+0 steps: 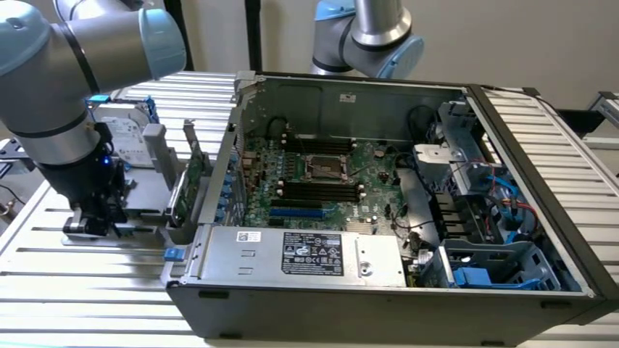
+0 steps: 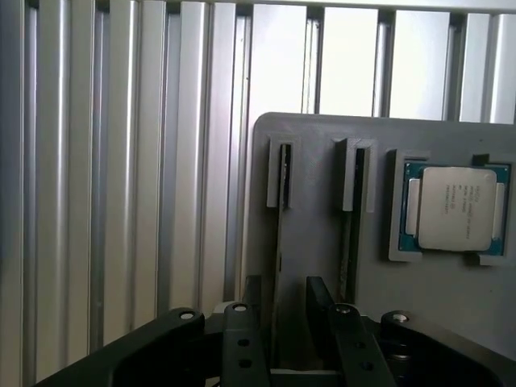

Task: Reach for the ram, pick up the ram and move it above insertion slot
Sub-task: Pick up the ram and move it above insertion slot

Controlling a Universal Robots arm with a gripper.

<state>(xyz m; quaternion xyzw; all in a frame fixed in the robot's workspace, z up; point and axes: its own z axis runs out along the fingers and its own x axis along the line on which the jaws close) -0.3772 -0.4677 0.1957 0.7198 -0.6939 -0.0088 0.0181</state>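
The ram (image 2: pixel 280 201) stands on its edge in a slot of a grey holder (image 2: pixel 322 137), so I see it as a thin dark line. My gripper (image 2: pixel 282 318) hangs straight over it, open. Its black fingers (image 2: pixel 250 322) straddle the stick with a gap on each side. In the exterior view the gripper (image 1: pixel 92 223) is low over the holder, at the exterior view's left of the open computer case (image 1: pixel 387 290). The black insertion slots (image 1: pixel 320 190) lie on the motherboard inside the case, beside the processor socket.
A second stick (image 2: pixel 352 201) stands in the neighbouring holder slot, and a processor chip (image 2: pixel 455 207) lies beside it. A green card with a bracket (image 1: pixel 193 170) stands between gripper and case, and a silver hard drive (image 1: pixel 121 138) behind the gripper. Another arm (image 1: pixel 372 36) rises behind the case.
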